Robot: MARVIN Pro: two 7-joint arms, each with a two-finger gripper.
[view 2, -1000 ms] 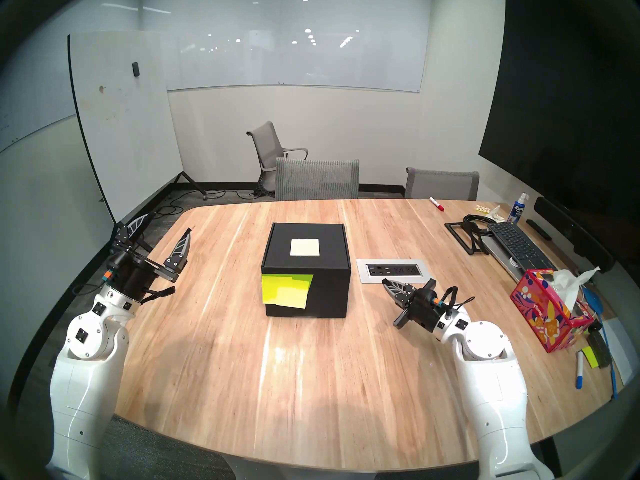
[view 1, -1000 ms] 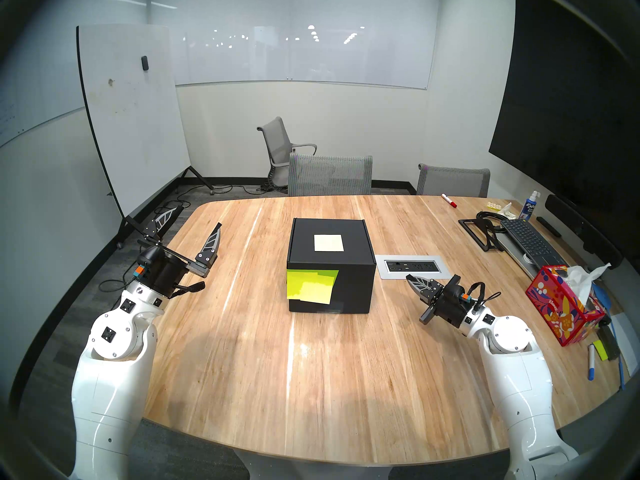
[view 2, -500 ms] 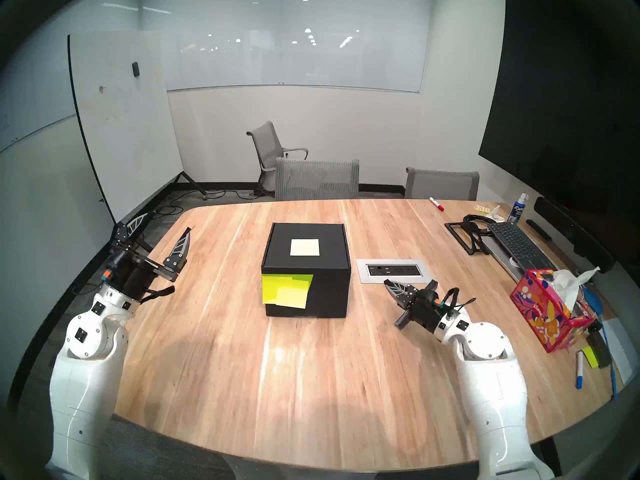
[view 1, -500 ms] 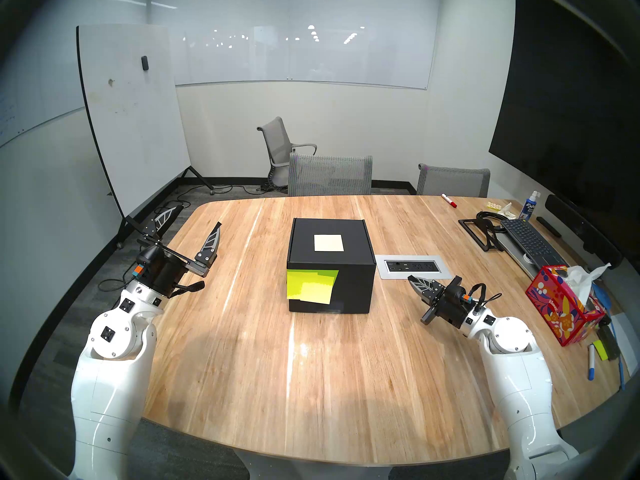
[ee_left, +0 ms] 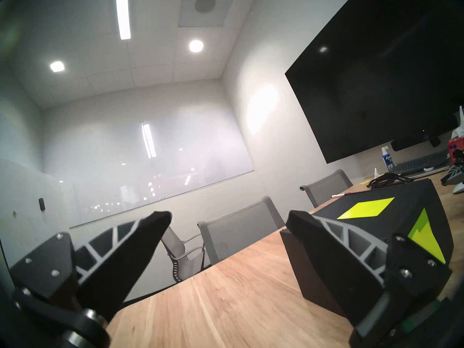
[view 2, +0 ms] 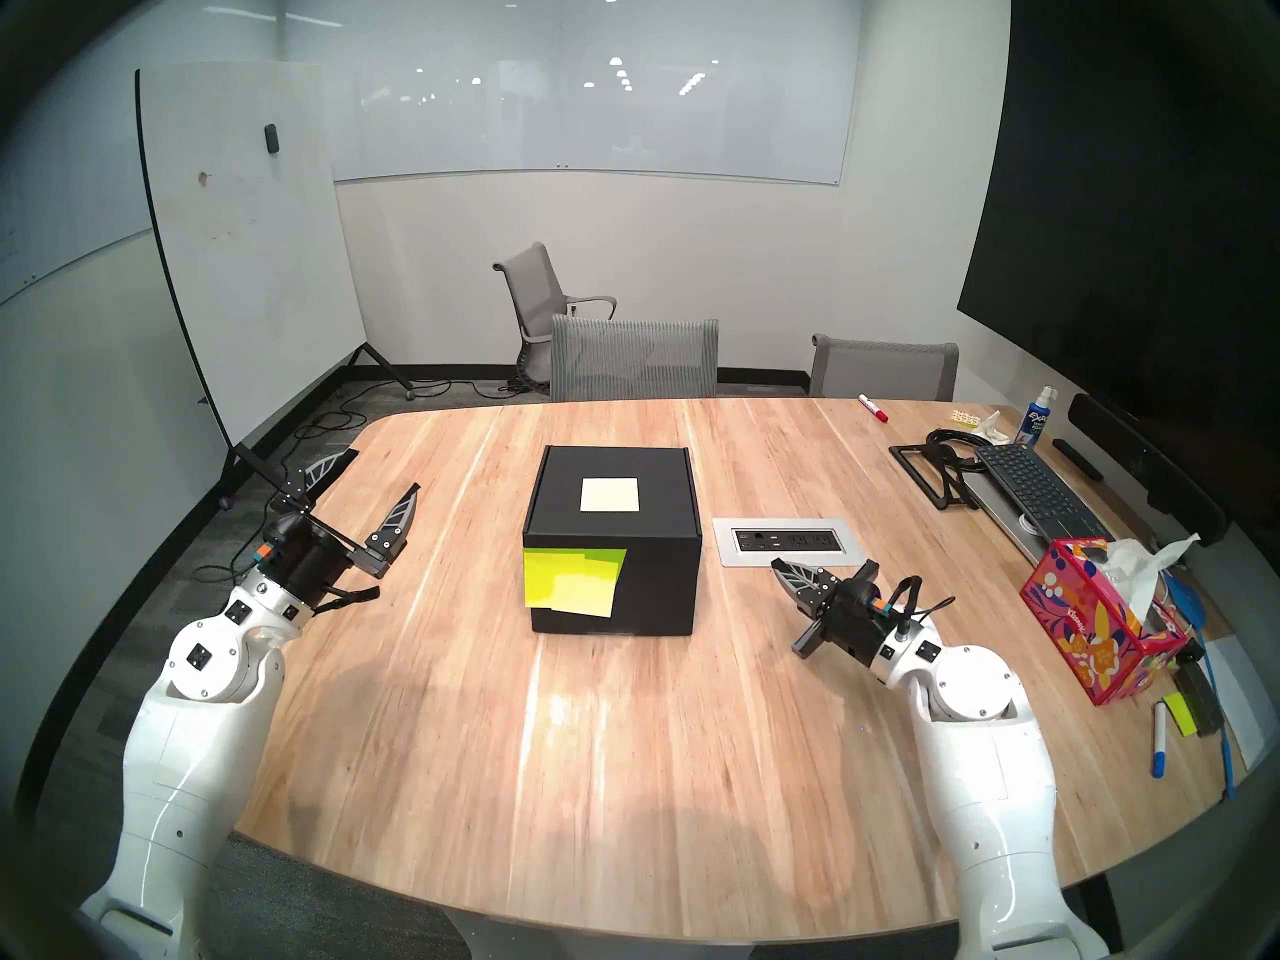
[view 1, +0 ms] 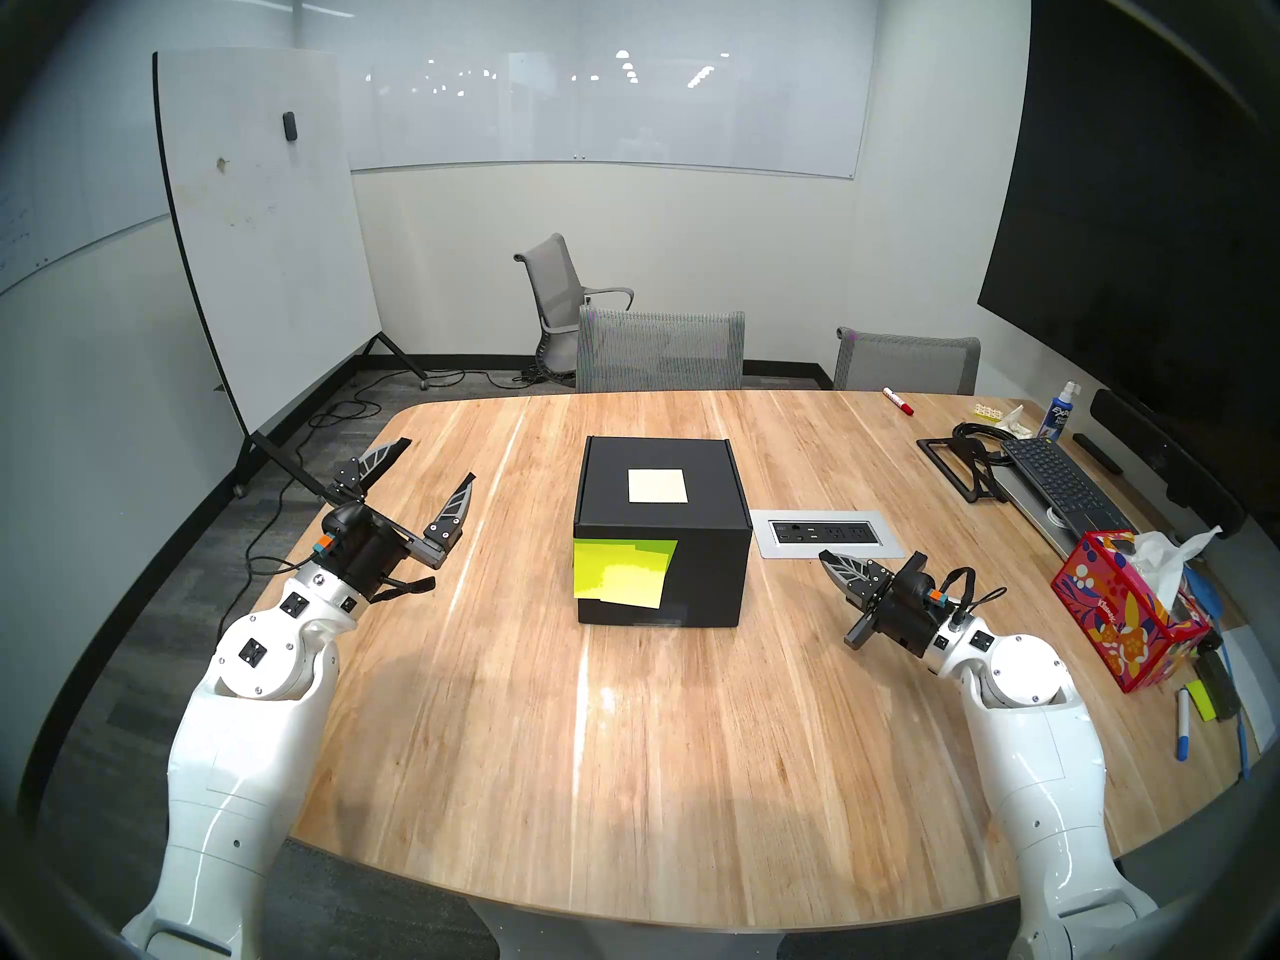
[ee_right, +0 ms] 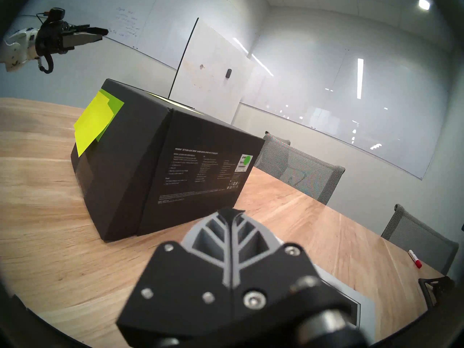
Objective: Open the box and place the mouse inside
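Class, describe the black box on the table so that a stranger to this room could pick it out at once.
Start at the wooden table. Near its middle, left of the inset outlet panel, stands the black box, shut. It alone is a black cube, with a pale square note on top and neon yellow-green sticky notes in front.

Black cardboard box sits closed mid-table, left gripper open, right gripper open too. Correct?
Not quite. The right gripper is shut: the right wrist view shows its two fingers pressed together, holding nothing. The rest stands: the black cardboard box sits closed mid-table and the left gripper is open.
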